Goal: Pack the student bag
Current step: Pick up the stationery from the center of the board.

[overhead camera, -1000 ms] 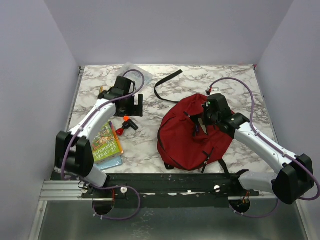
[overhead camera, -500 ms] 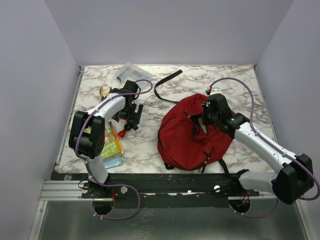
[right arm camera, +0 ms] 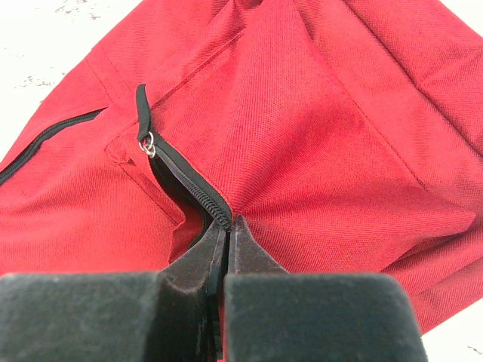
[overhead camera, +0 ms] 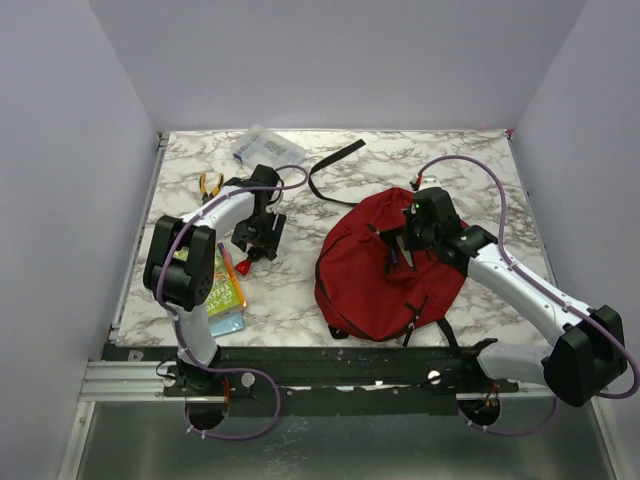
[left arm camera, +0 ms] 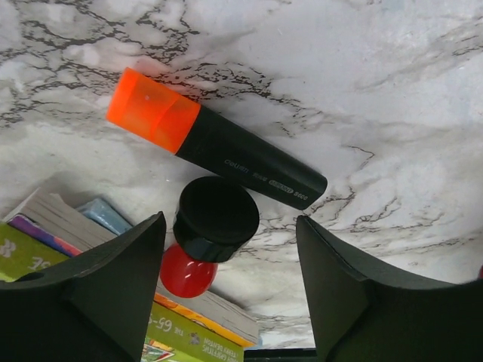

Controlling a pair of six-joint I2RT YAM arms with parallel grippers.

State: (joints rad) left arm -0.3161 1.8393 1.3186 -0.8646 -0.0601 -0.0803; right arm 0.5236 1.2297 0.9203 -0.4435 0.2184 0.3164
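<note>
The student bag (overhead camera: 375, 275) is a dark red fabric backpack lying at the table's right middle. Its zip (right arm camera: 181, 177) is partly open. My right gripper (overhead camera: 405, 248) is shut on the bag's fabric at the end of the zip opening, seen in the right wrist view (right arm camera: 229, 223). My left gripper (overhead camera: 262, 236) is open and empty. In the left wrist view (left arm camera: 230, 226) it hangs over a black highlighter with an orange cap (left arm camera: 241, 154) and a small red item with a black cap (left arm camera: 215, 219).
A stack of books (overhead camera: 215, 285) lies at the near left, also in the left wrist view (left arm camera: 189, 324). A clear plastic box (overhead camera: 262, 145) and a yellow-handled tool (overhead camera: 210, 183) sit at the back left. A black strap (overhead camera: 330, 165) lies behind the bag.
My left gripper has come down over the highlighter and the red item. My right gripper has stayed shut on the bag.
</note>
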